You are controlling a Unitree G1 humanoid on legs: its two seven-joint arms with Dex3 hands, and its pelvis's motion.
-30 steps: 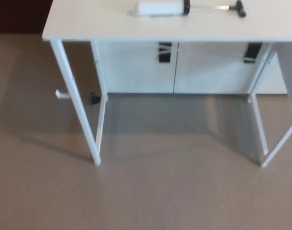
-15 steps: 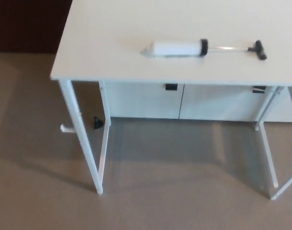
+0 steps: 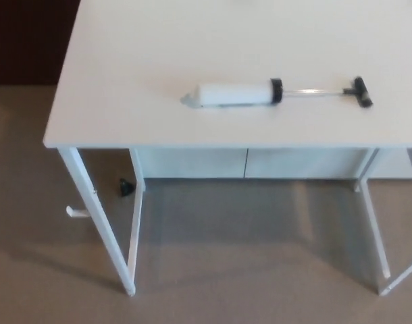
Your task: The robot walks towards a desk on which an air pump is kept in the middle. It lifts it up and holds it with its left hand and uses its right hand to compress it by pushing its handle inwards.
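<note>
Showing neither robot hand, the head view starts at beige carpet (image 3: 213,270) and the white desk's (image 3: 125,101) thin legs (image 3: 98,223). On the desktop the air pump (image 3: 236,94) lies flat, left-right, nozzle pointing left, black T-handle (image 3: 362,92) pulled out right. Nothing crowds it.

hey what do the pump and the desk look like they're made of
Air pump: body looks like smooth white plastic; black handle probably plastic; the thin rod looks glossy, material unclear. Desk: matte white top, likely laminate; thin white legs suggest painted metal.
</note>
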